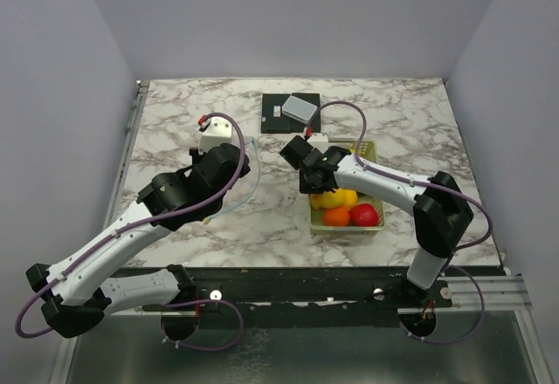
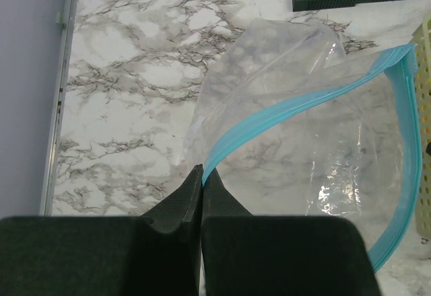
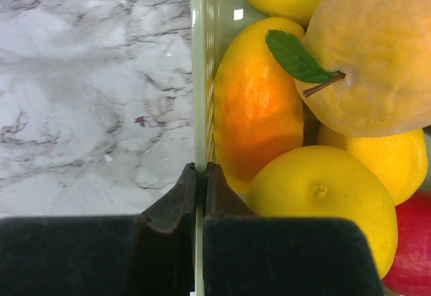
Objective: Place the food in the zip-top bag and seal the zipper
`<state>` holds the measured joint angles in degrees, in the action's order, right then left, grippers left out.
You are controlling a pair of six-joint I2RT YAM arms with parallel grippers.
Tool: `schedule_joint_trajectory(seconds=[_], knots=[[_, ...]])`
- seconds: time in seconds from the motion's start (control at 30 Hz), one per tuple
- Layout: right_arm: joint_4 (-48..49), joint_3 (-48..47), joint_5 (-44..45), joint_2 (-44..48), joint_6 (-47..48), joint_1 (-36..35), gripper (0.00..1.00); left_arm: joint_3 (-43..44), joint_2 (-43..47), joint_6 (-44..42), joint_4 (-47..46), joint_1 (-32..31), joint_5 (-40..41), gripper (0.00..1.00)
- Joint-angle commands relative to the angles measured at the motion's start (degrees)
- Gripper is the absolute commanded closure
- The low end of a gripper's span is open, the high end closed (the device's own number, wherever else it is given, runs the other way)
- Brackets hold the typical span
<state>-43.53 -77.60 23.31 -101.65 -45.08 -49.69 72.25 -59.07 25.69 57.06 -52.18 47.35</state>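
Observation:
The clear zip-top bag [image 2: 303, 168] hangs from my left gripper above the marble table with its mouth gaping toward the basket. My left gripper [image 2: 203, 171] is shut on its light blue zipper [image 2: 296, 104] partway along one side of the strip. In the top view the bag [image 1: 251, 174] is faint beside my left gripper [image 1: 231, 164]. The food [image 1: 345, 207] sits piled in the pale yellow-green basket [image 1: 368, 151]. My right gripper [image 3: 201, 169] is shut on the basket's left wall [image 3: 200, 74], beside an orange fruit [image 3: 259, 107], a lemon [image 3: 323, 202] and a red apple [image 3: 414, 242].
A black flat box [image 1: 281, 115] with a grey-white block [image 1: 300, 106] on it lies at the back centre. A small white box [image 1: 210, 138] with a red part is mounted on my left arm. A metal rail [image 2: 59, 107] runs along the table's left edge.

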Motion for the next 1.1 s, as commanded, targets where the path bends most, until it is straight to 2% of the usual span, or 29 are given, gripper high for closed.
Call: schedule_joint_trajectory(seconds=[0.0,0.17,0.4,0.43,0.5,0.6,0.83,1.07], knots=[[-0.32,4.46,3.87,2.51,4.81,2.44,0.99,0.52,-0.94,1.28,0.58,0.23,-1.49,1.00],[2.37,7.94,3.00,4.36,10.95,3.62,0.99,0.57,-2.57,2.00,0.72,0.20,-2.02,1.00],[4.94,10.44,0.28,7.11,13.28,4.35,0.99,0.53,-4.11,3.98,1.29,0.16,-2.16,1.00],[5.27,10.45,-0.22,7.97,13.20,4.34,0.96,0.48,-4.21,4.08,1.22,0.16,-2.10,1.00],[5.78,10.18,-1.28,9.90,13.13,4.34,0.80,0.39,-4.33,4.33,1.22,0.23,-2.34,1.00],[5.38,8.96,-2.35,12.60,12.89,4.32,0.64,-0.02,-4.39,4.83,1.21,0.19,-2.81,1.00],[1.02,4.74,-4.34,17.03,12.21,4.34,0.44,-1.64,-4.72,5.46,0.85,0.18,-3.00,1.00],[-4.10,4.53,-0.09,21.43,12.52,4.34,0.24,-1.64,-5.41,4.77,0.32,0.17,-2.72,1.00]])
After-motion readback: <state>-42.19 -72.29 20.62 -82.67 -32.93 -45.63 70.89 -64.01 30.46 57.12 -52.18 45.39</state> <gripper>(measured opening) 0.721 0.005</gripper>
